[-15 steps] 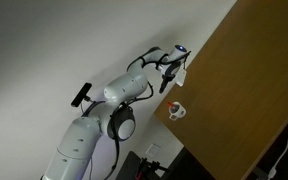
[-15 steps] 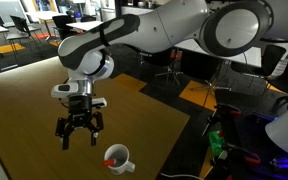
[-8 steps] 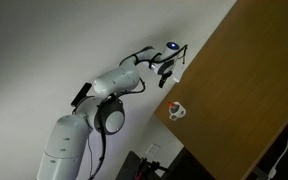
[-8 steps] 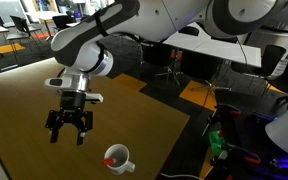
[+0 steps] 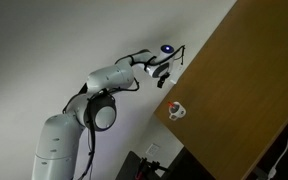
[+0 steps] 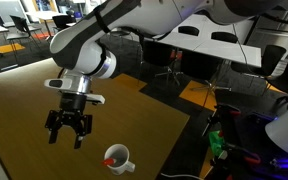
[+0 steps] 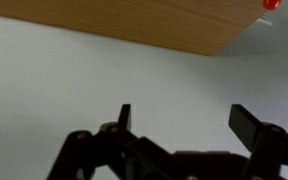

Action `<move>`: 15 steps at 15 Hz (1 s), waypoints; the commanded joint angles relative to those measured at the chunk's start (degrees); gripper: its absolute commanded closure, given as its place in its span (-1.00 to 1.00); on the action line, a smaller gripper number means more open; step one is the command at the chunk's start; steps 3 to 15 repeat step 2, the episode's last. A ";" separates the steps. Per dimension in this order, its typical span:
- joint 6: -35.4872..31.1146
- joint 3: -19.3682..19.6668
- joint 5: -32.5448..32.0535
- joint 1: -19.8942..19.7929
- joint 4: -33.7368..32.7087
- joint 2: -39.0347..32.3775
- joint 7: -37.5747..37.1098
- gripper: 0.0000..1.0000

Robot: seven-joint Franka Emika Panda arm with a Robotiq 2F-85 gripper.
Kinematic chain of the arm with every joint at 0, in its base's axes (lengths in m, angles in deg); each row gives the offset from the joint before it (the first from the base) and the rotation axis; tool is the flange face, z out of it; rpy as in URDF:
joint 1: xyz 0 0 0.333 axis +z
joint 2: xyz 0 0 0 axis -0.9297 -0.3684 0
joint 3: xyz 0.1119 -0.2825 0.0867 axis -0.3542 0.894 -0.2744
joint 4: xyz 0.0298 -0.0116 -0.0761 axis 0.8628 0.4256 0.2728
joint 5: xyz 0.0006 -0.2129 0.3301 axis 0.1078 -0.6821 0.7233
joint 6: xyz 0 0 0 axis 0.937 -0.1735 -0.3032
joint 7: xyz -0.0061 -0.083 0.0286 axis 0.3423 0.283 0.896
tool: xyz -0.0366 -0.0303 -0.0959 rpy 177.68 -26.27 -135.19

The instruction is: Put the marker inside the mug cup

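Exterior views both show the wooden table (image 6: 24, 100). Above it hangs my gripper (image 6: 67, 134), jaws spread wide with nothing between them, well clear of the mug cup (image 6: 124, 164). Red shows inside the mug. I judge it to be the marker (image 6: 111, 162), so the placing looks done — only backing off is left.

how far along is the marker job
Done, it seems: a red thing, likely the marker, lies inside the mug; it is too small to be sure. In hand: nothing, as the gripper hangs open and empty, raised off to one side of the mug. Left: nothing obvious.
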 commanded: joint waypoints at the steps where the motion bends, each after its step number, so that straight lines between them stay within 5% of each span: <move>1: -0.06 -0.78 -0.96 -0.47 -0.49 -0.61 -0.45 -1.00; 15: -0.10 -0.79 -0.94 -0.51 -0.37 -0.58 -0.42 -1.00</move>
